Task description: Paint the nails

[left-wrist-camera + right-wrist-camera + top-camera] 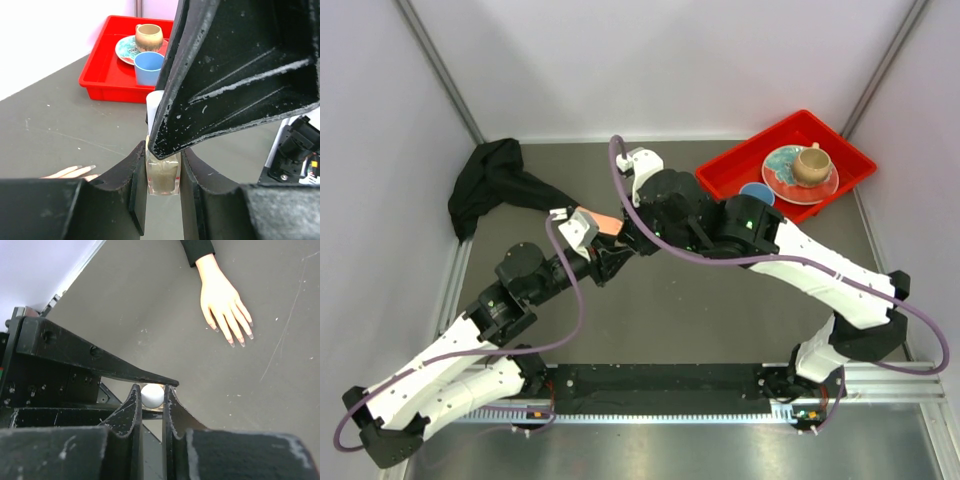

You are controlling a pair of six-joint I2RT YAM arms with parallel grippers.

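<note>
Left gripper (162, 159) is clamped tight on the tan bottle (162, 181); right gripper (151, 390) is closed on its white cap (152, 396). Beyond, on the scratched grey table (150, 300), the mannequin hand (220, 295) lies palm down (black sleeve (197, 250) at the wrist), its nails (231, 343) near both grippers. A red tray (722, 180) sits far right, with pale walls (650, 60) around.

A mannequin hand (603, 222) lies palm down on the table (700, 320), left of centre. Its sleeve (490, 185) trails back into the far left corner, and its nails (231, 343) point toward the middle. Just in front of the fingers, the left gripper (162, 150) clamps a bottle (162, 177) upright by its body. The right gripper (151, 389), from the right side, is closed on the cap (151, 396) on top. A tray (840, 140) sits in the far right corner. In it is a plate (775, 165) carrying a mug (810, 163), with a cup (757, 192) at the plate's near left edge.
</note>
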